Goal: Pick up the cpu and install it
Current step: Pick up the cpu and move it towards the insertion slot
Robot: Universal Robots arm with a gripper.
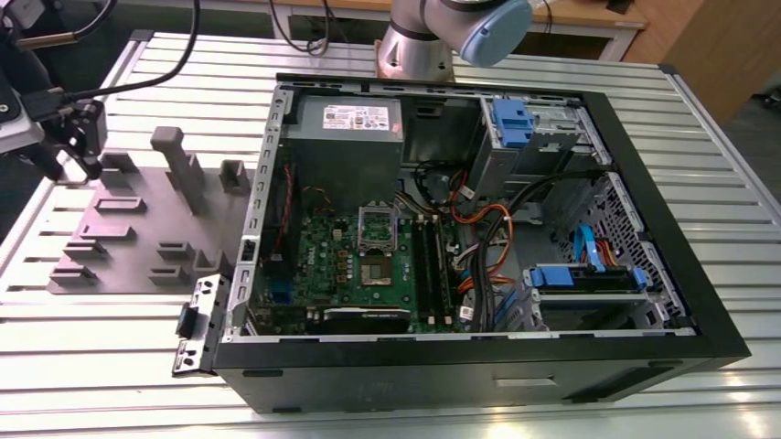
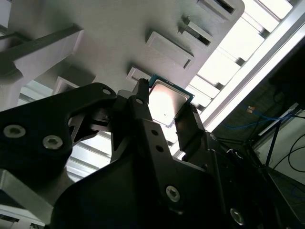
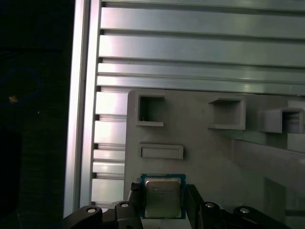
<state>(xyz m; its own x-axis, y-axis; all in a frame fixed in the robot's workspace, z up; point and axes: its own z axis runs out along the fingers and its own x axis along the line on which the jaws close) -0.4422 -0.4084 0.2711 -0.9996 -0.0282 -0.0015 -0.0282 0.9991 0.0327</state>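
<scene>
Evidently pickup is in hand: at the exterior view's left, over the grey tray, the gripper pinches the cpu by two opposite edges. Reaching the socket in the open case calls for a level carry and square alignment.

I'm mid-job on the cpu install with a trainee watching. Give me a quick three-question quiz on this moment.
1. True or false: the cpu already sits in the motherboard socket.
2. Fill in: in the exterior view, the open computer case lies on the view's ____ of the grey fixture tray.
3. The gripper is nearest to: A) the cpu; B) the motherboard; C) the computer case.
Key: 1 false; 2 right; 3 A.
</scene>
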